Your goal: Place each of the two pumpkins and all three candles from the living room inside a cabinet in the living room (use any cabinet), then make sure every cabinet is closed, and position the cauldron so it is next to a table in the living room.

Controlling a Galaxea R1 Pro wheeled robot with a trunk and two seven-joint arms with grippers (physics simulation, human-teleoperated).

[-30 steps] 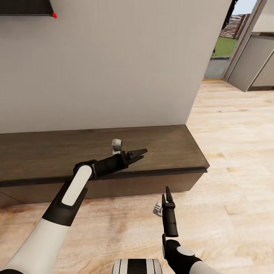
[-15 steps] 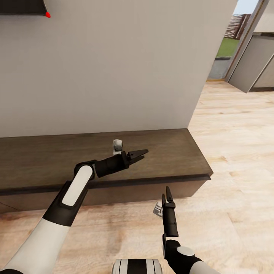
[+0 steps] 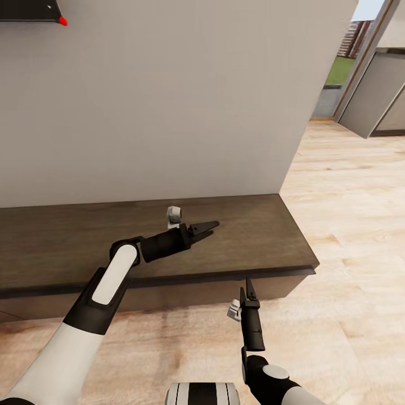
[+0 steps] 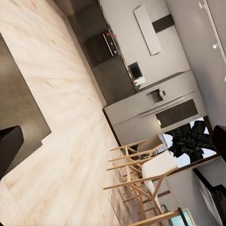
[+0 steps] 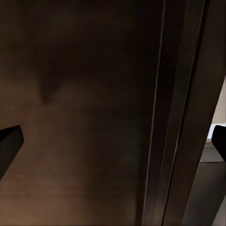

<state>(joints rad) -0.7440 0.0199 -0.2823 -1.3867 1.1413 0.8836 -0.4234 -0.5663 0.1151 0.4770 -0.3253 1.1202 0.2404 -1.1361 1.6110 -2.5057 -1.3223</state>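
The cabinet (image 3: 67, 247) is a long, low, dark-brown unit against the wall, and the drawer fronts I can see are shut. My left gripper (image 3: 206, 228) hovers open over its flat top, near the front edge, holding nothing. My right gripper (image 3: 246, 291) points at the cabinet's front just below the top edge, open and empty. In the right wrist view the dark wood of the cabinet (image 5: 94, 117) is very close, with one fingertip (image 5: 9, 143) at each side. The pumpkins, candles, cauldron and table are out of view.
A plain grey wall (image 3: 169, 101) rises behind the cabinet, with a dark panel (image 3: 28, 10) at its top left. Pale wood floor (image 3: 349, 225) runs right toward grey cupboards (image 3: 374, 95) and an open doorway (image 3: 337, 73). The left wrist view looks across the floor to wooden chairs (image 4: 141, 169).
The whole picture has shifted: the cabinet's right end now sits further right and lower, so the camera has moved. Both arms hold the same pose, grippers still open.
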